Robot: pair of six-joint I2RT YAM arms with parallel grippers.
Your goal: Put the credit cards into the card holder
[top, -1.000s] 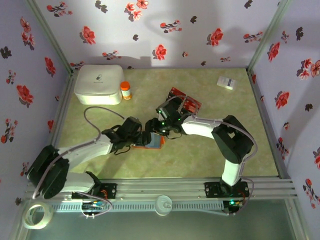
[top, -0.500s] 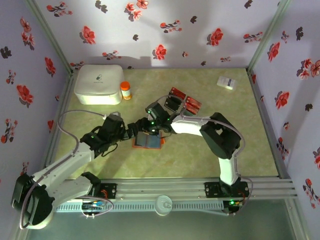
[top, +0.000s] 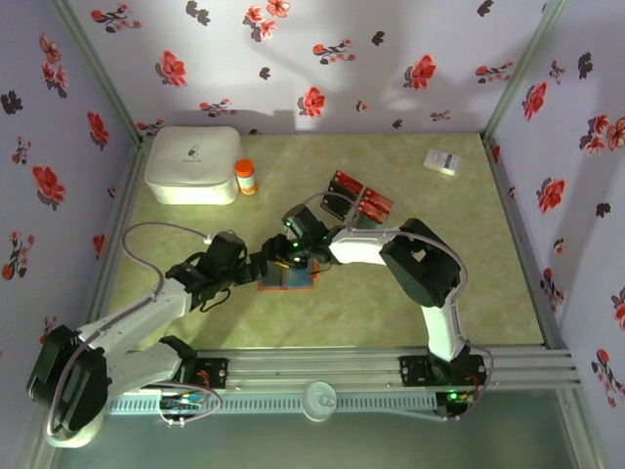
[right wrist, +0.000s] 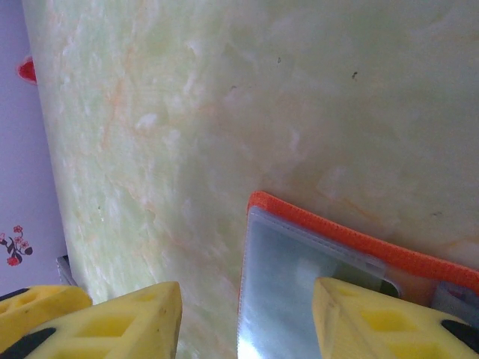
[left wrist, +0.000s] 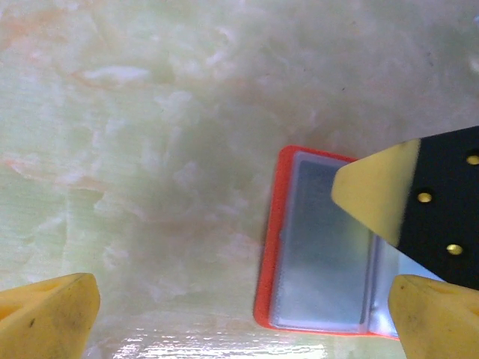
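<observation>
The card holder (top: 295, 280) lies open on the table, orange-red at the rim and bluish-grey inside. My left gripper (top: 262, 269) is open just left of it; in its wrist view the holder (left wrist: 318, 247) sits ahead and to the right of the wide-spread gripper (left wrist: 243, 321). My right gripper (top: 296, 257) hovers over the holder's far edge, open. One of its fingertips (right wrist: 374, 318) is over the clear sleeve (right wrist: 299, 284) and the other is above bare table. That fingertip (left wrist: 378, 191) also shows over the holder. Red and black credit cards (top: 357, 195) lie behind the right gripper.
A white lidded box (top: 192, 164) and a small orange bottle (top: 246, 176) stand at the back left. A white slip (top: 441, 161) lies at the back right. A tape roll (top: 73, 420) sits off the table's front left corner. Walls close in three sides.
My left gripper has pulled back left off the holder and opened fully. The right gripper has moved slightly left and down over the holder's far edge.
</observation>
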